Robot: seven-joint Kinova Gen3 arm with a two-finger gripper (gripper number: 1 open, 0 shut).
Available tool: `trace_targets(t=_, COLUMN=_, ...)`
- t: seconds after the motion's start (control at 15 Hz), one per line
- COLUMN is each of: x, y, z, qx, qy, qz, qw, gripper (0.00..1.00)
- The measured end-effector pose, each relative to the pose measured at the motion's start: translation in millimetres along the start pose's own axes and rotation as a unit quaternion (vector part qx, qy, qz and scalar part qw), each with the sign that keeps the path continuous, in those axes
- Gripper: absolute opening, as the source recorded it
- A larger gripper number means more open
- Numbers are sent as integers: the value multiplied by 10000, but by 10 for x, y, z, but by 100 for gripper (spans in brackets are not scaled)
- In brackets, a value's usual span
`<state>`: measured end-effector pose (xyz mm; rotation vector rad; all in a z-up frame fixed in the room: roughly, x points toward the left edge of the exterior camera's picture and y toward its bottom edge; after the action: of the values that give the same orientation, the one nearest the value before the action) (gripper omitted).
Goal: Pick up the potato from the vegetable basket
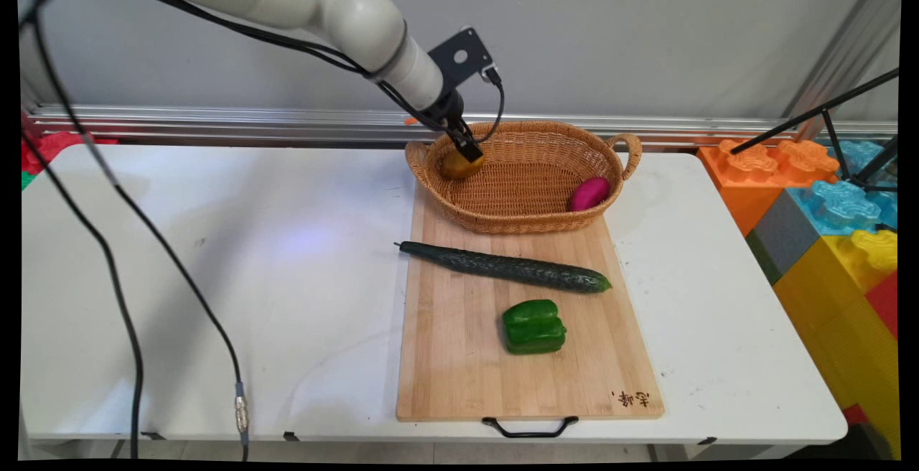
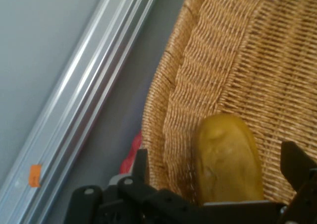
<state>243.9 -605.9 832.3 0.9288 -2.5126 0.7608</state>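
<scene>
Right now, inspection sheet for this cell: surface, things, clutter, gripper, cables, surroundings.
Surface: white table, wooden cutting board on it, black handle at the near edge.
Things: wicker basket on the board's far end; yellow-brown potato at its left end inside, magenta vegetable at its right end.
Clutter: cucumber and green pepper on the board, apart.
Gripper: gripper inside the basket, a finger on either side of the potato; fully open.
Cables: black cables hang from the arm at left.
Surroundings: grey wall, metal rail, big coloured blocks, black tripod legs at right.
</scene>
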Motion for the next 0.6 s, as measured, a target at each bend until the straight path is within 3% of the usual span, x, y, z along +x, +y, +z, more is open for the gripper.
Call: trace_targets(t=0.6, x=-40, y=51, z=496, qx=-169, qy=-264, qz=-285, qw=9991, gripper=100)
